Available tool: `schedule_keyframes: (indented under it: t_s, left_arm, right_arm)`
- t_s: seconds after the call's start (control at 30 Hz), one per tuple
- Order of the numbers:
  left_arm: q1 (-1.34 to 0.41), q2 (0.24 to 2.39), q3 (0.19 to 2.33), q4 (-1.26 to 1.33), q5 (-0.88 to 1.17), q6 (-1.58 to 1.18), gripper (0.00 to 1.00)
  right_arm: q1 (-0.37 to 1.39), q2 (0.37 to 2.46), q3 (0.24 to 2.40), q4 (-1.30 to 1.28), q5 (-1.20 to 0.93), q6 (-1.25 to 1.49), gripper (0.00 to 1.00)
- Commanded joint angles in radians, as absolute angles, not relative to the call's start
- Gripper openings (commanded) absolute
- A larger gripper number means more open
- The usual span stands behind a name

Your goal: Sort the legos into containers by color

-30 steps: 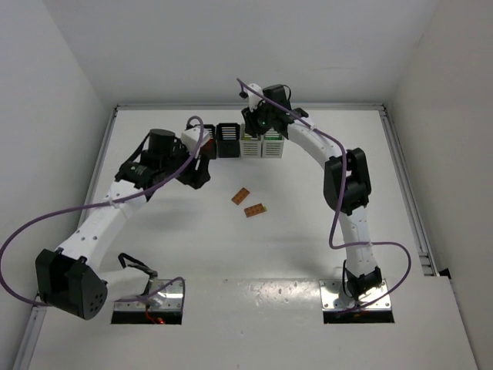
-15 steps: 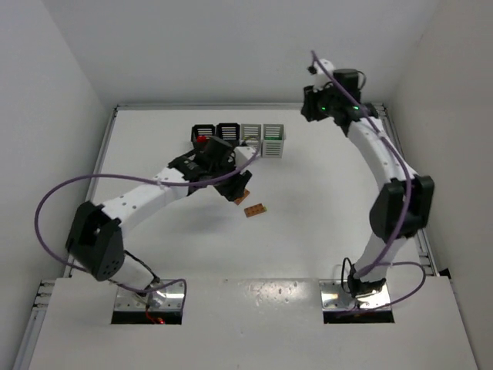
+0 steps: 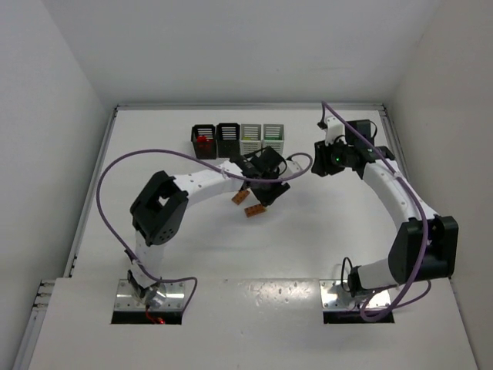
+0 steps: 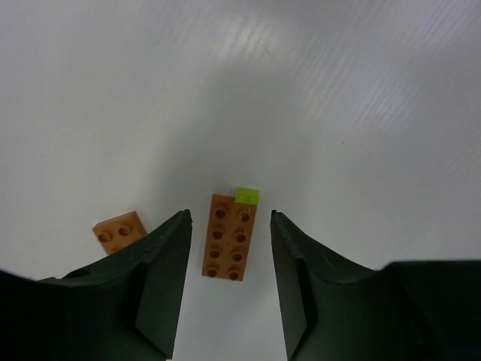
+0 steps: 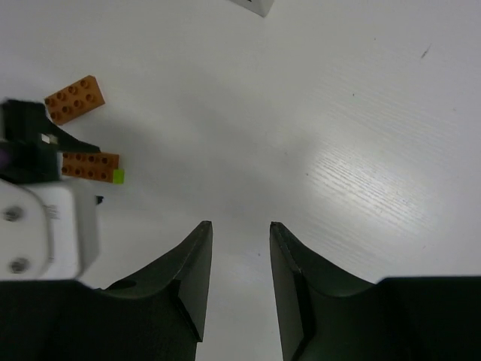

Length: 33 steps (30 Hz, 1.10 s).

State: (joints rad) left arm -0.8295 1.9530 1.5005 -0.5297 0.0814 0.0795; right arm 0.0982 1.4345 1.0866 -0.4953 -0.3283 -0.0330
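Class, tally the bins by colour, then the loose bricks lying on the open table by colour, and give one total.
black slatted square bins: 2
white slatted square bins: 2
orange-tan studded plastic bricks: 2
small yellow-green plastic piece, at the end of the longer orange-tan brick: 1
Total: 7

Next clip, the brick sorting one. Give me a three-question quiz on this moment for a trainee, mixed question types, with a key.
1. True or false: the left tool is shut on the long orange brick.
2. What sits at that brick's far end? A) a red piece B) a yellow-green piece C) a blue piece
3. What does the right tool hold?
Key: 1 false, it stands open above the brick, not yet around it. 2 B. 3 nothing; it is open.
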Motion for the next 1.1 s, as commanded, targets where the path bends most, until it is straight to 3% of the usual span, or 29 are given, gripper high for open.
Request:
schedule_keyframes:
  t_s: [0.0, 1.07]
  left_arm:
    - [-0.868, 1.986, 1.559, -0.561, 0.057, 0.094, 0.52]
    - [-0.85, 2.138, 1.595, -0.591, 0.044, 0.13, 0.47]
  right_arm:
    - [0.077, 1.384, 1.088, -0.459, -0.371, -0.006, 0.37]
    - [0.04, 1.402, 1.106, -0.449, -0.476, 0.046, 0.37]
